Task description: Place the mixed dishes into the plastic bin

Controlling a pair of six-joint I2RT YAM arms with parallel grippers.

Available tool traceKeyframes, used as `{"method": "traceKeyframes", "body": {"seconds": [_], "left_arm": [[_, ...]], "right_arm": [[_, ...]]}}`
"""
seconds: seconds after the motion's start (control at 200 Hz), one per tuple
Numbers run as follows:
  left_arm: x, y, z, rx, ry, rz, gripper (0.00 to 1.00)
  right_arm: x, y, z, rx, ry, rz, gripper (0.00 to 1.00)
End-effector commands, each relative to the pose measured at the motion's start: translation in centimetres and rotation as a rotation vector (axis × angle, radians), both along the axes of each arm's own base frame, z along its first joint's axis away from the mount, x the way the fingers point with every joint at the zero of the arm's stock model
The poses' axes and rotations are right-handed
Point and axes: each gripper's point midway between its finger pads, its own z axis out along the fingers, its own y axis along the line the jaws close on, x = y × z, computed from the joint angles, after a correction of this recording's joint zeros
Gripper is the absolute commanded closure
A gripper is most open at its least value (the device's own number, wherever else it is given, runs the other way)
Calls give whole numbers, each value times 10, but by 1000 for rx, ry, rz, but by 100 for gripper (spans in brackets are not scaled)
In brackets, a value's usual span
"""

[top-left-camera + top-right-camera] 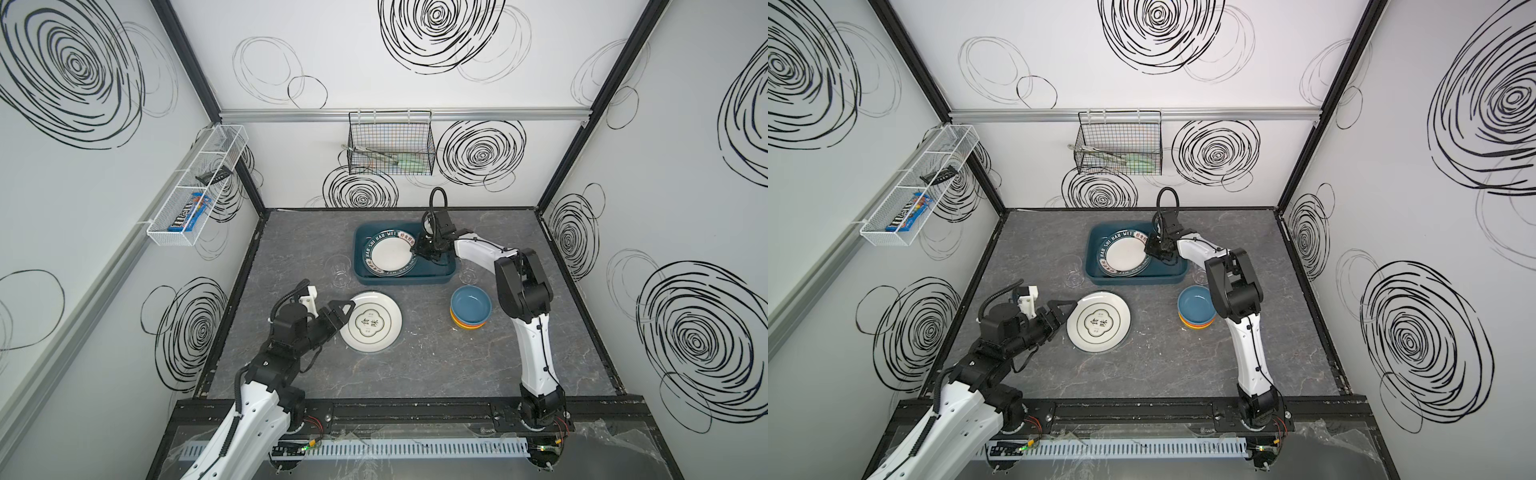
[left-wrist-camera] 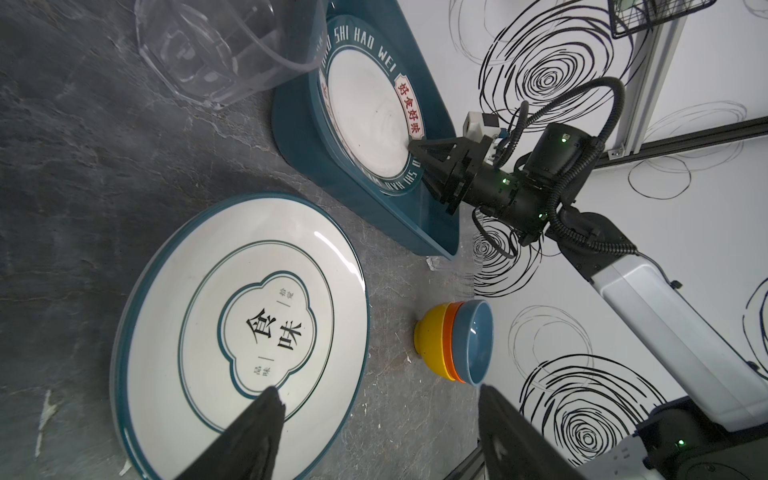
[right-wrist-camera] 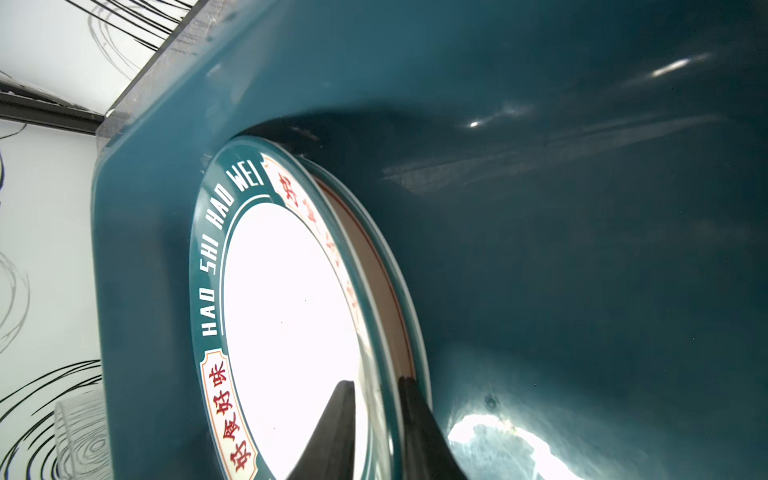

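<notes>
The dark teal plastic bin (image 1: 440, 275) (image 1: 1142, 279) (image 2: 291, 137) (image 3: 540, 249) sits at the back of the table. In it, a white plate with a lettered dark rim (image 1: 390, 255) (image 1: 1123, 253) (image 2: 365, 116) (image 3: 286, 311) lies on another plate. My right gripper (image 1: 415, 251) (image 1: 1148, 249) (image 3: 376, 381) straddles that plate's right rim, jaws narrowly apart. A second white plate with Chinese characters (image 1: 371, 321) (image 1: 1099, 321) (image 2: 237, 332) lies on the table. My left gripper (image 1: 338, 318) (image 1: 1065, 312) (image 2: 378, 390) stands open at its left edge, holding nothing.
Blue, orange and yellow bowls are stacked (image 1: 471, 309) (image 1: 1196, 309) (image 2: 457, 345) right of the table plate. One clear cup (image 1: 338, 270) (image 2: 228, 50) stands left of the bin, another (image 1: 468, 276) right of it. A black wire basket (image 1: 390, 143) hangs on the back wall.
</notes>
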Motion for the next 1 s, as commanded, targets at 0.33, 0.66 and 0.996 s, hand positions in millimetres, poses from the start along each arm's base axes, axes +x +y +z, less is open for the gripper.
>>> {"method": "traceKeyframes", "body": {"seconds": [0.33,0.66,0.996], "left_arm": [[4,0,5,-15,-30,5,23],[4,-1,6,-17,-33,1,23],[3,-1,1,-17,-24,0,23]], "right_arm": [[4,-16,28,-121,-62,-24,70],[7,-17,26,-222,-74,-13,66],[7,-16,12,-254,-48,0,65]]}}
